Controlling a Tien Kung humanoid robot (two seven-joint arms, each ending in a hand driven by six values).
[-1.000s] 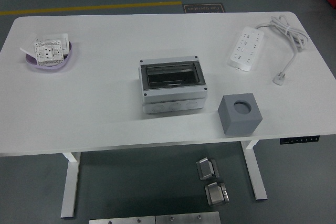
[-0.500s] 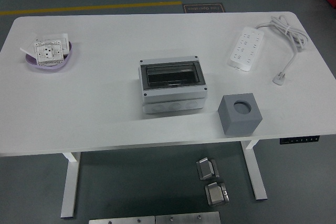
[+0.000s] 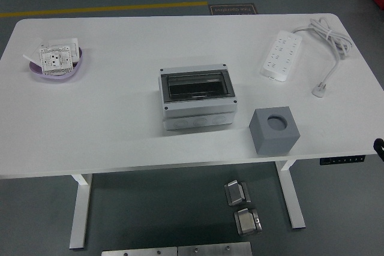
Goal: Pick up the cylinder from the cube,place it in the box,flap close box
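Observation:
A grey cube (image 3: pixel 273 130) stands near the table's front edge, right of centre. A round grey cylinder top (image 3: pixel 277 122) shows sunk in the cube's upper face. A grey plastic box (image 3: pixel 197 98) with a dark see-through flap (image 3: pixel 197 86) lying flat on its top sits at the table's middle, left of the cube. A small black part of my right arm (image 3: pixel 379 145) shows at the picture's right edge, by the table's front edge and well right of the cube. My left arm is out of view.
A purple bowl (image 3: pixel 59 71) holding white socket plates sits at the far left. A white power strip (image 3: pixel 281 57) with its coiled cable (image 3: pixel 329 37) lies at the far right. Metal parts (image 3: pixel 242 205) lie on the floor under the table.
A black part of my right arm has come into view at the right edge. Nothing on the table has moved.

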